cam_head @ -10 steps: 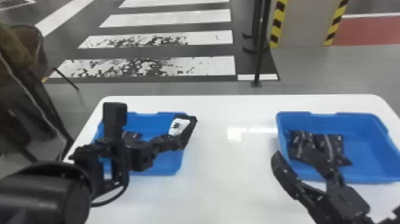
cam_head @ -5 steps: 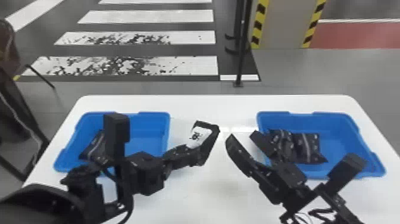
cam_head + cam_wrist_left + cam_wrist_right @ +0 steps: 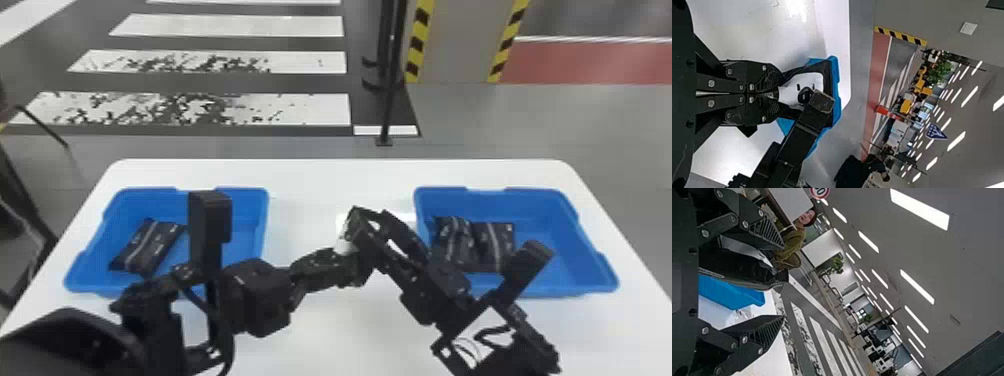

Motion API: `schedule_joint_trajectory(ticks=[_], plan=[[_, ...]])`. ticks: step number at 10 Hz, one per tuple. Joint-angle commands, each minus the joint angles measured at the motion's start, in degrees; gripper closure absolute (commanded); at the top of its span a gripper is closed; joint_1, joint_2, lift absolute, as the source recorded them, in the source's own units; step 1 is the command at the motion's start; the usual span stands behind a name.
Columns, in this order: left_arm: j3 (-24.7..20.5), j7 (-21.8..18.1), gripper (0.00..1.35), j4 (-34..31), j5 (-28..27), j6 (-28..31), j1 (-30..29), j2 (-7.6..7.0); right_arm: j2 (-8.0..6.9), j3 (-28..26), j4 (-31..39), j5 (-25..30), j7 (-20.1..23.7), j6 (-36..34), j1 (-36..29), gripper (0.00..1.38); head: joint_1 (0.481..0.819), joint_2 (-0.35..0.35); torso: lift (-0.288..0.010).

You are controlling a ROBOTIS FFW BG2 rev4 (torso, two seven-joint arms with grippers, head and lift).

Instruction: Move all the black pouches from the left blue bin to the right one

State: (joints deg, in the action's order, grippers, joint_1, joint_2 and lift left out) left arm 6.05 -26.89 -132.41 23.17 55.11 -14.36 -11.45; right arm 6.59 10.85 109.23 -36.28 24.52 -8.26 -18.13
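While the L gripper (image 3: 350, 267) is up over the table btwn the 2 blue bins, its fingers are closed on 1 black pouch (image 3: 346, 241) w/ a white patch. L wrist view: fingertips together at the pouch's edge, white patch just past them, part of a blue bin beyond.

R gripper (image 3: 372, 220) is at the same spot, angled in from the R side, fingers open & well apart. R wrist view: pouch sits btwn those fingers, nearer 1 than the other; can't tell if either touches it. L wrist view also has 1 R finger crossing in front of the white patch.

L bin (image 3: 145, 190): 1 pouch w/ a light stripe (image 3: 149, 247), lying at a slant toward the bin's L side. R bin (image 3: 535, 191): 2 pouches, the 1st (image 3: 454, 242) toward the bin's L side, the 2nd (image 3: 494, 240) right beside it; R arm partly hides their near ends.

White table (image 3: 320, 182) carries the 2 bins, set well apart. Bkgd: a dark post (image 3: 391, 100) & crosswalk stripes (image 3: 225, 107) on the floor.
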Motion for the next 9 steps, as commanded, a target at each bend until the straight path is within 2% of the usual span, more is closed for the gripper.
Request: schedule_joint_trajectory(ticks=[1, 3, 4, 6, 7, 9], plan=[[0.23, -0.01, 1.21, 0.01, 0.14, 0.01, 0.16, -0.07, -0.09, 0.01, 0.1, -0.97, 0.0, -0.04, -0.01, 1.3, 0.695, -0.011, -0.14], [-0.22, 0.17, 1.21, 0.01, 0.82, 0.01, 0.44, -0.07, 0.0, 0.58, 1.09, -3.02, 0.79, -2.01, -0.71, 1.28, 0.695, -0.013, -0.14], [-0.34, 0.61, 1.07, 0.29, 1.74, -0.69, 0.3, 0.11, -0.09, 0.81, 1.37, -3.94, 1.05, -2.85, -0.71, 1.28, 0.695, -0.005, -0.14], [-0.79, 0.87, 0.16, 0.71, 2.76, -1.54, -0.4, 0.37, -0.26, -1.02, 1.09, -4.74, 0.97, -2.85, -0.15, 1.28, 0.695, 0.005, -0.14], [-1.48, 0.87, 0.07, 0.71, 3.11, -1.54, -1.81, 0.46, -0.18, -3.53, 0.24, -4.17, 0.97, -2.85, 1.12, 1.28, 0.695, -0.001, -0.14], [-3.88, 0.43, 0.17, -0.27, 3.34, -1.96, -4.34, 0.9, 0.79, -9.82, -1.73, -1.65, 0.97, -3.55, 4.21, 1.28, 0.695, -0.051, -0.14]])
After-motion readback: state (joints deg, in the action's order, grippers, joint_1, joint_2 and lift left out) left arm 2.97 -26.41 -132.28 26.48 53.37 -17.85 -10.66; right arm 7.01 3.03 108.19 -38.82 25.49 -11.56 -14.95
